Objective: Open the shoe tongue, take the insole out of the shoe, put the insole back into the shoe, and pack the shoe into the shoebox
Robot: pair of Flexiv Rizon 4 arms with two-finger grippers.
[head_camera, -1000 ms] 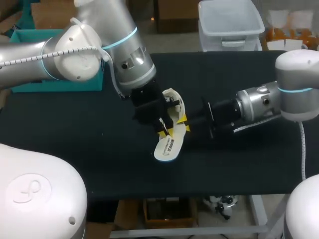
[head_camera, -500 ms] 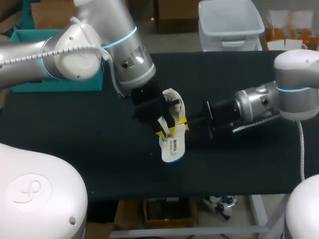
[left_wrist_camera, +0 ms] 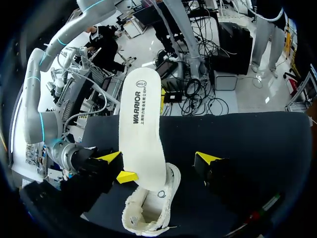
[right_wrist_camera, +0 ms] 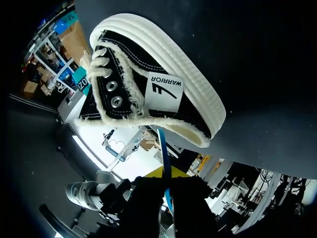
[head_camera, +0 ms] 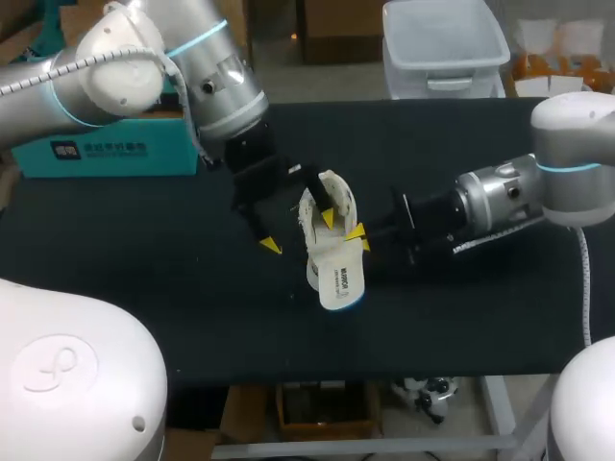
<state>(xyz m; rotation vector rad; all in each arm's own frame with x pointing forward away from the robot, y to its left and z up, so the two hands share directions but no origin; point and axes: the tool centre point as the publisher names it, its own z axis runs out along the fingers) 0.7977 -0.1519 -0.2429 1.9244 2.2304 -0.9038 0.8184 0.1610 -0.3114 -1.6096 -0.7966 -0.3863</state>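
Two end effectors meet at the shoe, which lies mid-worktop. The right end effector is clenched on the insole, gripping it by its thin edge. The left end effector is released, with its fingers wide apart on either side of the insole and not pinching it. The insole leans out of the shoe's opening toward the near edge, and one end seems lodged inside. I judge it is either coming out or going back in. Either way, the right arm should travel along the insole's length, not across it, so the thin sheet neither buckles nor drags the shoe. The left end effector would do well to pin the shoe's collar first. The teal box, likely the shoebox, sits far left.
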